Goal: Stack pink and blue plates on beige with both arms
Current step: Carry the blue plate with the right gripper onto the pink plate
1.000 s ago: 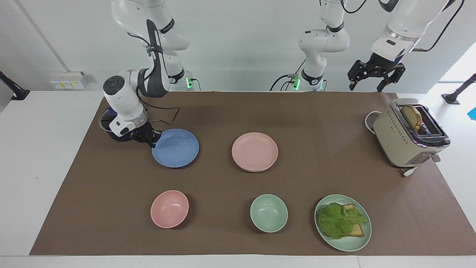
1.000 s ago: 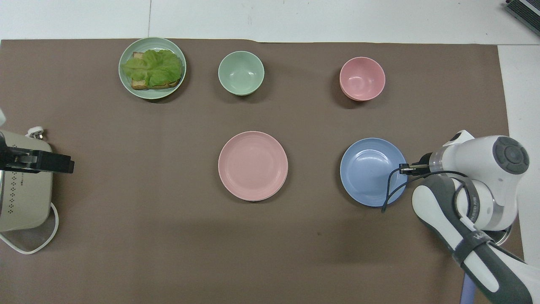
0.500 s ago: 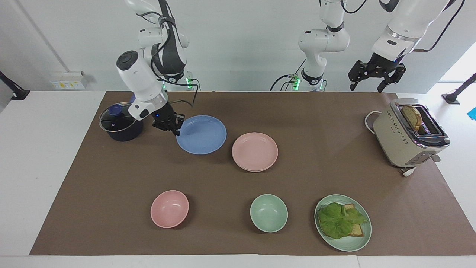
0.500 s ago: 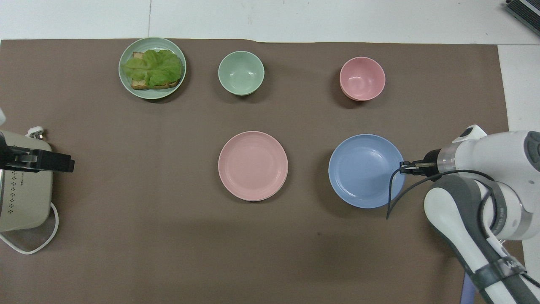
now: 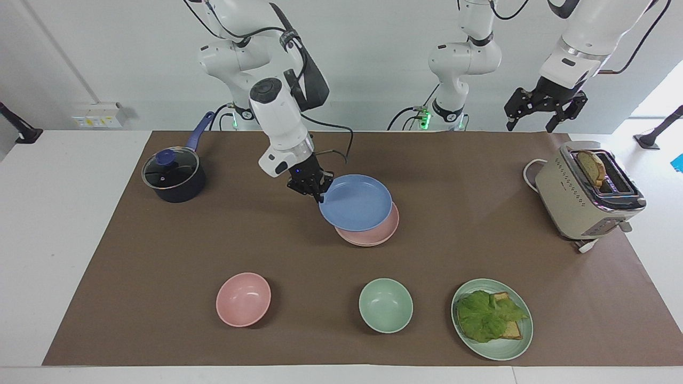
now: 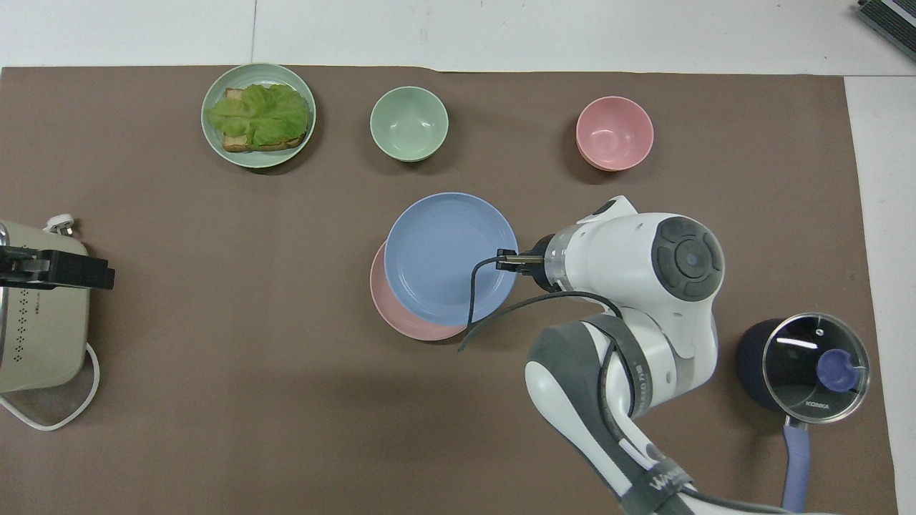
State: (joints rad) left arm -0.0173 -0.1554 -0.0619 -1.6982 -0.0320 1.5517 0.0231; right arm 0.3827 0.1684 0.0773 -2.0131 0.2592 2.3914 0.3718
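Change since a second ago: blue plate carried from beside the saucepan at the right arm's end of the worktop to the middle, now raised over the pink plate; right arm moved with it, uncovering the saucepan.

Right end effector: fingertips closed on the rim of the blue plate, at the edge toward the right arm's end. Plate held roughly level, clear of the stack beneath, overlapping most of it in both views.

Pink plate: middle of the brown mat, lying on another plate of which only a thin edge shows; colour of that lower plate cannot be told.

Left end effector: waiting in the air above the toaster at the left arm's end, fingers spread wide, holding nothing.

Other items, row farthest from the robots: pink bowl, green bowl, green plate with bread and lettuce. Toaster holds a slice of bread in one slot.
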